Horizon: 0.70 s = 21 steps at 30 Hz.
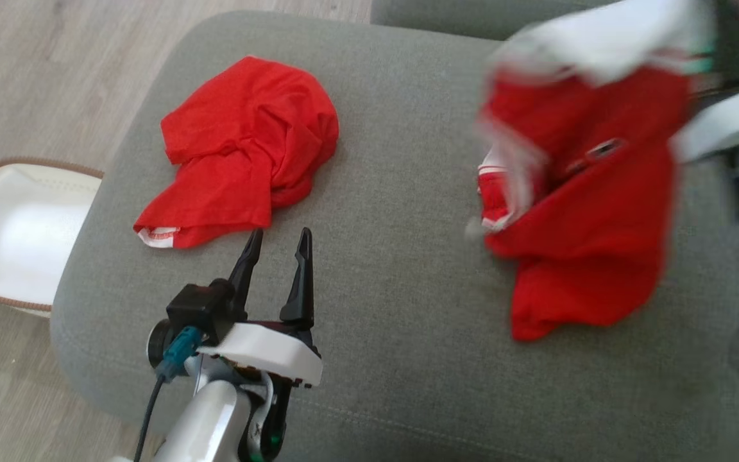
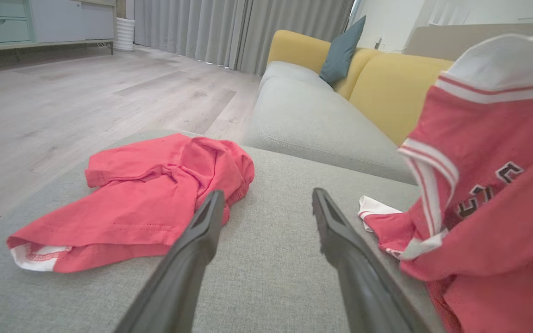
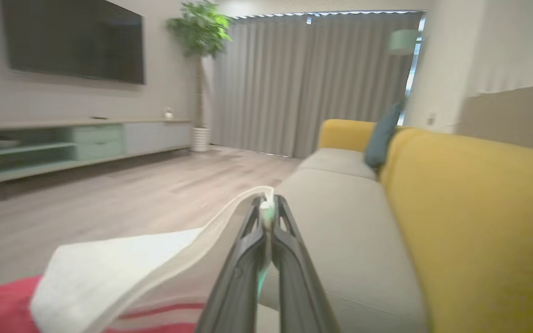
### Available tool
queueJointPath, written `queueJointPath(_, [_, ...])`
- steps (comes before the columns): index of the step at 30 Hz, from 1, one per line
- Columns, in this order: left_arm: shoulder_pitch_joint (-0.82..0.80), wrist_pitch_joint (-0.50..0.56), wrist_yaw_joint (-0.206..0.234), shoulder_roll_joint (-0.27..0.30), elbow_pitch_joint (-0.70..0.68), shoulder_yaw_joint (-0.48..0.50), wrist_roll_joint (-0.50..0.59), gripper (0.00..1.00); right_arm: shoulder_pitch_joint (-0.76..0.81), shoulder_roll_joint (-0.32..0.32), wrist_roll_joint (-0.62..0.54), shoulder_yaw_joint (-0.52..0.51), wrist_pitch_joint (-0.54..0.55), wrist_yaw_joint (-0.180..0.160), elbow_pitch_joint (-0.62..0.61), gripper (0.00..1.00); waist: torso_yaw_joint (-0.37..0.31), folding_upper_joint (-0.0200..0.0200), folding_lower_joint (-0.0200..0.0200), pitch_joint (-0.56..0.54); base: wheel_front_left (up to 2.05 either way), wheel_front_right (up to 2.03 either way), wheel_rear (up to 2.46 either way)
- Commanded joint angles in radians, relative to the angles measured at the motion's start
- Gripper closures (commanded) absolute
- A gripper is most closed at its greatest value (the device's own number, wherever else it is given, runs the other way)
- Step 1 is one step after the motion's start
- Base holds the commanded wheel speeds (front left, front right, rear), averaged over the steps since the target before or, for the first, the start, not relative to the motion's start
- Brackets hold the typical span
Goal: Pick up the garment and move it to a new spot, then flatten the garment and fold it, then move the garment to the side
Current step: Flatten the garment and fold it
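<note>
Head cam: I'm looking steeply down, close over the grey cushion (image 1: 395,256); floor (image 1: 36,64) at 10 o'clock. Left wrist cam sits low over that cushion, facing along the left gripper (image 2: 267,192) toward the yellow sofa (image 2: 396,78) at 1 o'clock, curtains (image 2: 248,27) at 12. Right wrist cam rides higher, facing down the room: curtains at 12, sofa at 3. Overlap: head and left wrist both catch the crumpled shirt (image 1: 247,141) and the jersey (image 1: 587,212); I get sofa and curtains in both wrist feeds.

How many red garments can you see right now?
2. A crumpled red T-shirt lies left on the grey cushion; a white-trimmed red jersey hangs at the right, pinched by the right gripper.
</note>
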Motion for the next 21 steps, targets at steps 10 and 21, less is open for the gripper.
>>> queueJointPath(10, [-0.066,-0.005,-0.007,0.002,-0.030,0.020,0.002,0.00,-0.200,-0.202,-0.265,-0.230,-0.033,-0.001,0.287,0.14,-0.005,0.0000,0.0000,0.061,0.00,0.00,0.00])
queueJointPath(21, [-0.063,-0.005,-0.006,0.002,-0.022,0.036,0.012,0.00,-0.245,-0.057,-0.379,-0.277,-0.166,-0.001,0.412,0.00,-0.051,0.0000,0.0000,0.035,0.00,0.00,0.00])
